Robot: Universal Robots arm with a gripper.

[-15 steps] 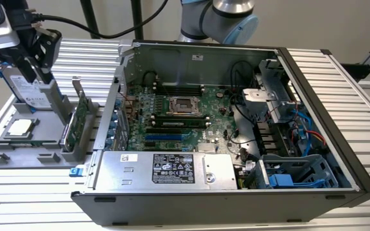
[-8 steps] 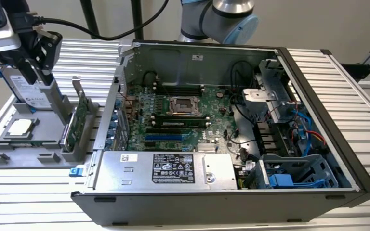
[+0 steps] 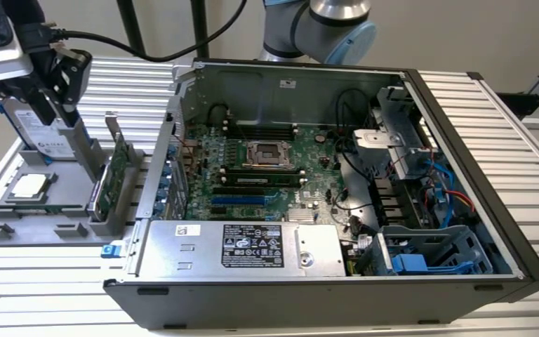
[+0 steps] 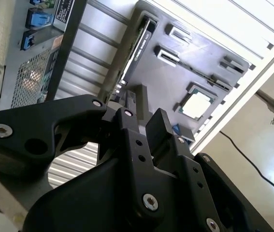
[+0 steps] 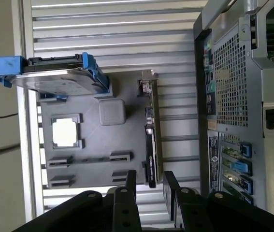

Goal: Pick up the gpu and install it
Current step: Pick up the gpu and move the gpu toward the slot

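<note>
The gripper (image 5: 150,176) is hanging wide open and empty over the grey holder (image 5: 98,145). The gpu (image 3: 110,181) is standing on edge in that holder, untouched, at nine o'clock of the open computer case (image 3: 508,232) in the exterior view.

Counted on inspection: one gpu (image 3: 109,184), one hard drive (image 5: 54,77), one processor chip (image 3: 28,185), one holder tray (image 3: 26,228), one computer case (image 3: 297,302).

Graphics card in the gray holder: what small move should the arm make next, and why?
Probably lower straight down a little. In the first wrist view the open gripper hangs over the graphics card, which stands on edge in the gray holder, roughly in line with its finger gap.
</note>
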